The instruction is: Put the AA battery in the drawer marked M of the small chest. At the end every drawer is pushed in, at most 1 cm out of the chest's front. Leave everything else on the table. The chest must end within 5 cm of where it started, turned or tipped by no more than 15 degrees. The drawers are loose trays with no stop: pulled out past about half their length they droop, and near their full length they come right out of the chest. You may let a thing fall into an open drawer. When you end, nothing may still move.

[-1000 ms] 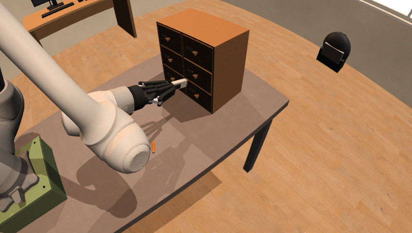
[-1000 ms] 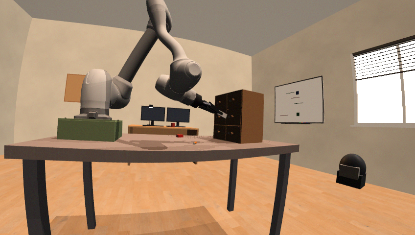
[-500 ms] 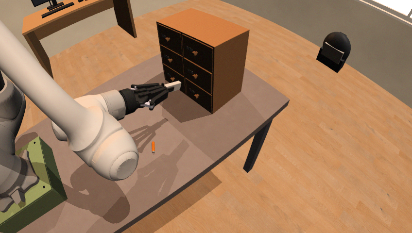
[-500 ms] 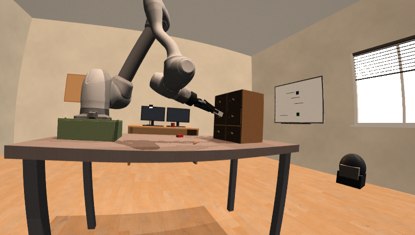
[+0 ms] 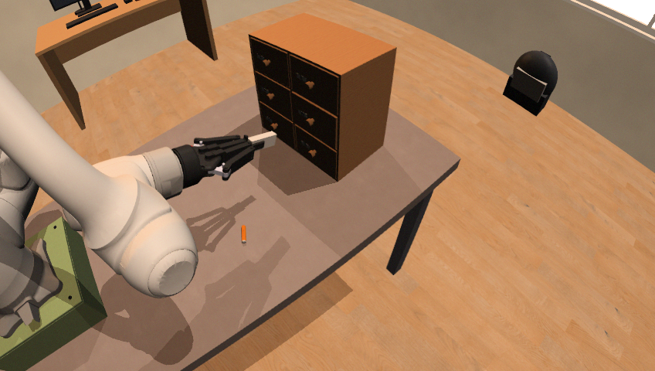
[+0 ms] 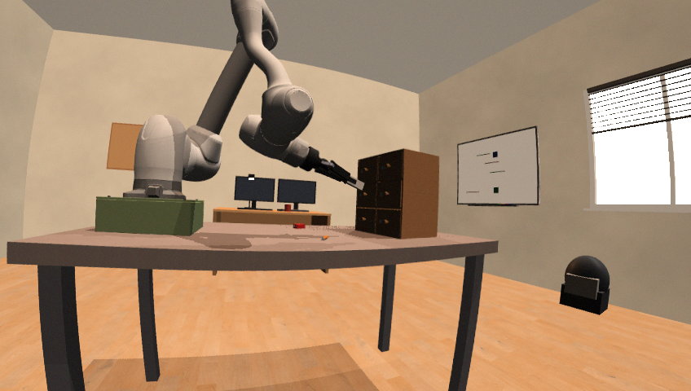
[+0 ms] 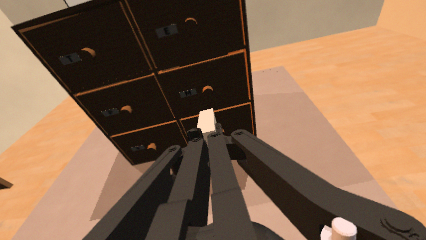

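A robot gripper [image 5: 264,139] [image 6: 358,185] [image 7: 209,120], fingers together on nothing, points at a small chest [image 5: 363,103] [image 6: 420,193] [image 7: 115,65] whose six drawers look pushed in, while the orange AA battery [image 5: 243,233] [image 6: 325,238] lies near the table's long edge, away from the chest's corner, so opening, loading and closing the lettered drawer apparently remain.

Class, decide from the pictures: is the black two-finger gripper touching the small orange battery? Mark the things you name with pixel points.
Apart. The top view shows the black two-finger gripper [image 5: 265,140] [image 6: 359,185] [image 7: 209,120] well away from the orange battery [image 5: 243,233] [image 6: 325,238].
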You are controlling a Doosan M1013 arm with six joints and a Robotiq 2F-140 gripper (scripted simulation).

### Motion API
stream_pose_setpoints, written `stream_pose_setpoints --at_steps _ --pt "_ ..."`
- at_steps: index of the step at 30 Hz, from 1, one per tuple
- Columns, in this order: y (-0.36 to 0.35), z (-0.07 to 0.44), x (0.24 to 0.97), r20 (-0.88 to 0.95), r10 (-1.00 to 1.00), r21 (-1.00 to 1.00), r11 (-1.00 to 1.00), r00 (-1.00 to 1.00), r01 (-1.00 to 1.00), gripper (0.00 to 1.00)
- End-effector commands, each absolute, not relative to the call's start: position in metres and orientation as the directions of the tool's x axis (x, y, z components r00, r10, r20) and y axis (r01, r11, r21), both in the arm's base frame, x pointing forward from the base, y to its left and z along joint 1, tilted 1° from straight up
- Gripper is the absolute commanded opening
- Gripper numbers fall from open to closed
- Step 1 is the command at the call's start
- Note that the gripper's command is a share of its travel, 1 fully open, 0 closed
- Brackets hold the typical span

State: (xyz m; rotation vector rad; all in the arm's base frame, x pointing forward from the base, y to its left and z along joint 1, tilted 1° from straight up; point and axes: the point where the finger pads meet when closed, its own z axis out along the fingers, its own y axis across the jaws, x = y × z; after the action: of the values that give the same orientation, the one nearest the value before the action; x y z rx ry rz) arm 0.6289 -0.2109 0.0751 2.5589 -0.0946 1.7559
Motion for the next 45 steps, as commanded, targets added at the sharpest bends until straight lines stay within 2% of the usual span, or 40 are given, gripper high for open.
stream_pose_setpoints --at_steps 1,13,25,45 --pt "-0.211 0.076 0.625 0.930 -0.033 -0.007 -0.997 0.365 -0.073 0.00" --pt "-0.211 0.085 0.616 0.886 -0.040 -0.007 -0.997 0.461 -0.073 0.00" --pt "-0.209 0.106 0.596 0.742 -0.054 -0.009 -0.997 0.668 -0.072 0.00" --pt "-0.207 0.130 0.572 0.523 -0.066 -0.008 -0.997 0.850 -0.072 0.00"
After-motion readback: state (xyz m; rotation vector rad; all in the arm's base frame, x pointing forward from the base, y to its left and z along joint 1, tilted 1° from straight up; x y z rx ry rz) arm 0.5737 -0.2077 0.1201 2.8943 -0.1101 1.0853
